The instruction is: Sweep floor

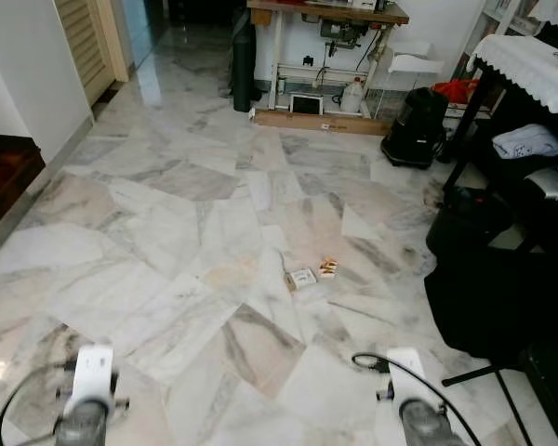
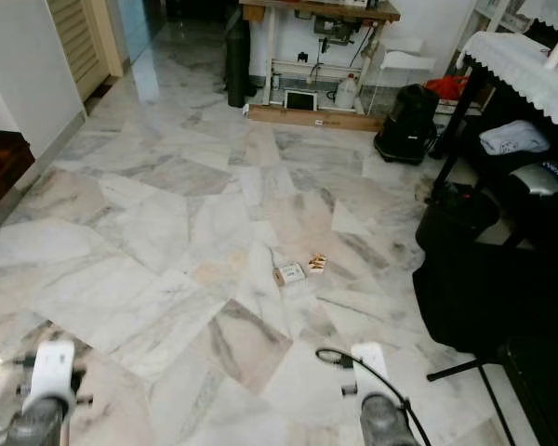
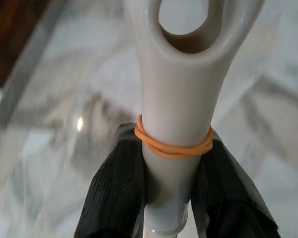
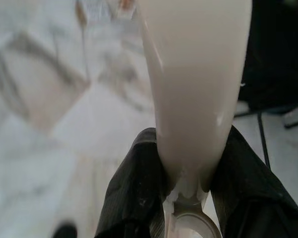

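Marble floor (image 1: 167,186). Litter — a small card (image 1: 301,278) and wrapper (image 1: 327,268) — lies ahead, well apart from both arms, slightly toward the right.

Left gripper (image 3: 171,163) clamped on a white handle (image 3: 176,99) bound with an orange band (image 3: 173,146). Right gripper (image 4: 186,173) clamped on a cream handle (image 4: 193,74).

Judgement: walk up square to the litter, keep both grips firm, lower tools only once it is close — sweep in short strokes, away from the black bags (image 1: 502,297).

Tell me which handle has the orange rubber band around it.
The handle in the left gripper; the right gripper's handle is bare.
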You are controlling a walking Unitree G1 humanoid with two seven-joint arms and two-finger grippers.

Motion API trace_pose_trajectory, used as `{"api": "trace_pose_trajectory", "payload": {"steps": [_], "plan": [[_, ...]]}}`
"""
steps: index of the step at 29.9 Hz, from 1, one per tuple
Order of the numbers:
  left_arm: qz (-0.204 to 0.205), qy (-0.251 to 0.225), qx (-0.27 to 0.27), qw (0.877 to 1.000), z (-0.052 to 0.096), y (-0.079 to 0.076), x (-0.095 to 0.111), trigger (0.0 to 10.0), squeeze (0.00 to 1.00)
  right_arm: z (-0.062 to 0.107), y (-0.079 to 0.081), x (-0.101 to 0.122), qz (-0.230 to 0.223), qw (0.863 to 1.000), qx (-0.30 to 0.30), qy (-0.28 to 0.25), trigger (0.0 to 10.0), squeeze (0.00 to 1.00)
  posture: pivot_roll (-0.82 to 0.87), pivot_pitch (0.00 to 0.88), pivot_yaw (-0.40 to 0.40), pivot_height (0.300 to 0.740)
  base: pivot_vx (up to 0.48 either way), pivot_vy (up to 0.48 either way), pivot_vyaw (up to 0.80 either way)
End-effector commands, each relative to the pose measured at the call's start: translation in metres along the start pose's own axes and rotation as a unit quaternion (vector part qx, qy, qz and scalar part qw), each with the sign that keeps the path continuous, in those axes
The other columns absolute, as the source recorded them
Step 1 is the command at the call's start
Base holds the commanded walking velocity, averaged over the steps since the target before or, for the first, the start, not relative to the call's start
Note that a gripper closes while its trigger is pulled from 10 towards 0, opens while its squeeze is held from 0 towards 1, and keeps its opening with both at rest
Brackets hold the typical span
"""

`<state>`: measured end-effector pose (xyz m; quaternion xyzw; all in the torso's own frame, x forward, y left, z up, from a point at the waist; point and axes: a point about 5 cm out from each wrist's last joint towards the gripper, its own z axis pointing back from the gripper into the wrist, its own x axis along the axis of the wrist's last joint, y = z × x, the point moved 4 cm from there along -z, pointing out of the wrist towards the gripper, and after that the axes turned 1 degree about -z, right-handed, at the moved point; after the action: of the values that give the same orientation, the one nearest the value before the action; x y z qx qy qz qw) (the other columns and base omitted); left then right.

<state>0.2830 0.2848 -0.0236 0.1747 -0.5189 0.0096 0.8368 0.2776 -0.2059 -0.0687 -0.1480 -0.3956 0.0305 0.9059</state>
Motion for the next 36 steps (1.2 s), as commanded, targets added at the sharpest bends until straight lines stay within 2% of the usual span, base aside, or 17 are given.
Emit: {"api": "trace_pose_trajectory", "payload": {"steps": [1, 7, 8, 13, 14, 15, 17, 20, 21, 23, 29, 34, 36], "plan": [[0.023, -0.033, -0.005, 0.999, -0.002, -0.004, 0.013, 10.0, 0.0, -0.003, -0.003, 0.029, -0.053, 0.997, -0.015, -0.05, 10.0, 0.0, 0.03, 0.0, -0.062, 0.74, 0.0, 0.0, 0.0], [0.043, -0.089, -0.025, 0.995, -0.009, -0.01, 0.045, 10.0, 0.0, -0.002, 0.006, 0.061, -0.097, 0.99, -0.009, -0.101, 10.0, 0.0, 0.03, 0.0, -0.033, 0.74, 0.0, 0.0, 0.0], [0.05, -0.107, -0.029, 0.993, -0.01, -0.011, 0.055, 10.0, 0.0, 0.0, 0.011, 0.071, -0.11, 0.987, -0.004, -0.119, 10.0, 0.0, 0.03, 0.0, -0.026, 0.74, 0.0, 0.0, 0.0], [0.084, -0.143, -0.038, 0.985, -0.014, -0.017, 0.079, 10.0, 0.0, 0.003, 0.015, 0.096, -0.136, 0.977, 0.008, -0.164, 10.0, 0.0, 0.03, 0.0, -0.041, 0.74, 0.0, 0.0, 0.0], [0.094, -0.161, -0.042, 0.982, -0.014, -0.022, 0.09, 10.0, 0.0, 0.004, 0.016, 0.107, -0.137, 0.973, 0.015, -0.185, 10.0, 0.0, 0.02, 0.0, -0.048, 0.74, 0.0, 0.0, 0.0], [0.094, -0.161, -0.042, 0.982, -0.014, -0.022, 0.09, 10.0, 0.0, 0.004, 0.016, 0.107, -0.137, 0.973, 0.015, -0.185, 10.0, 0.0, 0.02, 0.0, -0.048, 0.74, 0.0, 0.0, 0.0], [0.098, -0.191, -0.057, 0.975, -0.011, -0.032, 0.104, 10.0, 0.0, 0.007, 0.013, 0.122, -0.14, 0.967, 0.017, -0.215, 10.0, 0.0, 0.01, 0.0, -0.052, 0.74, 0.0, 0.0, 0.0], [0.095, -0.213, -0.072, 0.97, -0.008, -0.041, 0.113, 10.0, 0.0, 0.009, 0.008, 0.132, -0.142, 0.961, 0.012, -0.239, 10.0, 0.0, 0.0, 0.0, -0.056, 0.74, 0.0, 0.0, 0.0], [0.099, -0.216, -0.074, 0.968, -0.008, -0.042, 0.115, 10.0, 0.0, 0.01, 0.007, 0.135, -0.143, 0.958, 0.01, -0.246, 10.0, 0.0, 0.0, 0.0, -0.057, 0.74, 0.0, 0.0, 0.0], [0.105, -0.239, -0.083, 0.962, -0.005, -0.045, 0.126, 10.0, 0.0, 0.015, -0.001, 0.152, -0.154, 0.945, 0.004, -0.288, 10.0, 0.0, 0.0, 0.0, -0.064, 0.74, 0.0, 0.0, 0.0], [0.101, -0.277, -0.109, 0.949, 0.0, -0.052, 0.147, 10.0, 0.0, 0.025, -0.011, 0.179, -0.157, 0.925, -0.014, -0.346, 10.0, 0.0, 0.01, 0.0, -0.076, 0.74, 0.0, 0.0, 0.0], [0.099, -0.288, -0.12, 0.945, 0.003, -0.054, 0.152, 10.0, 0.0, 0.026, -0.013, 0.18, -0.162, 0.923, -0.021, -0.348, 10.0, 0.0, 0.01, 0.0, -0.075, 0.74, 0.0, 0.0, 0.0], [0.093, -0.294, -0.13, 0.942, 0.005, -0.057, 0.156, 10.0, 0.0, 0.024, -0.01, 0.174, -0.151, 0.929, -0.021, -0.337, 10.0, 0.0, 0.01, 0.0, -0.076, 0.74, 0.0, 0.0, 0.0]]}}
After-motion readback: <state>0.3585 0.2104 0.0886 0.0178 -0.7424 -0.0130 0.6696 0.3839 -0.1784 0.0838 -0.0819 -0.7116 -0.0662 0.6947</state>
